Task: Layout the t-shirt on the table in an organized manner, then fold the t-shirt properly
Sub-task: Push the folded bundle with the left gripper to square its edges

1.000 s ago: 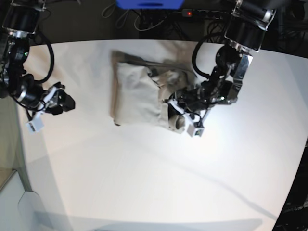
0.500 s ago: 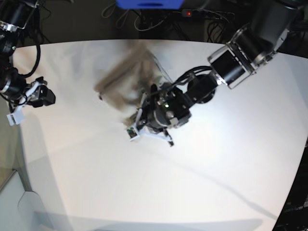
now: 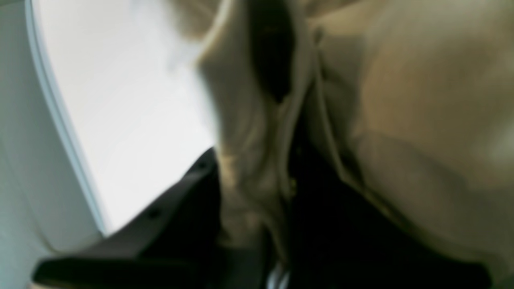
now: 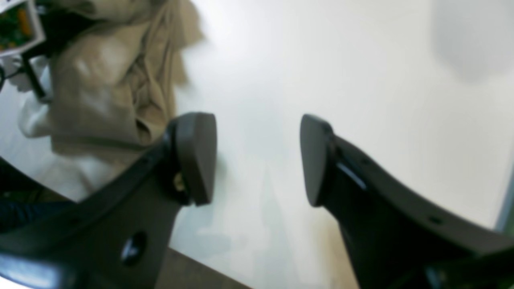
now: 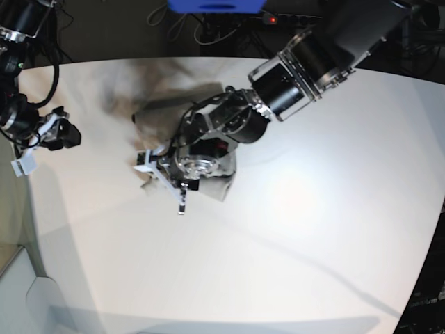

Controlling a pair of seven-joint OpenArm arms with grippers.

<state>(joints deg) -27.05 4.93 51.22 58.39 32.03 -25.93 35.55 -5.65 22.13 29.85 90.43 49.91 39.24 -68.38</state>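
Left hand point(image 5: 163, 182): clamped on a bunch of the t-shirt point(image 5: 177, 111); only the left wrist view shows the cloth point(image 3: 257, 168) pinched between the dark fingers point(image 3: 176, 208).
Right hand point(image 4: 257, 160): fingers apart with bare surface point(image 4: 321, 60) between them, holding nothing; the base view shows it well apart from the t-shirt, near the surface's edge.
T-shirt: crumpled and blurred on the far part of the surface point(image 5: 292, 236), partly hidden under the left arm in the base view.
Right wrist view: the bunched shirt point(image 4: 108, 80) sits beside the left hand's mount, off to one side of the open fingers.
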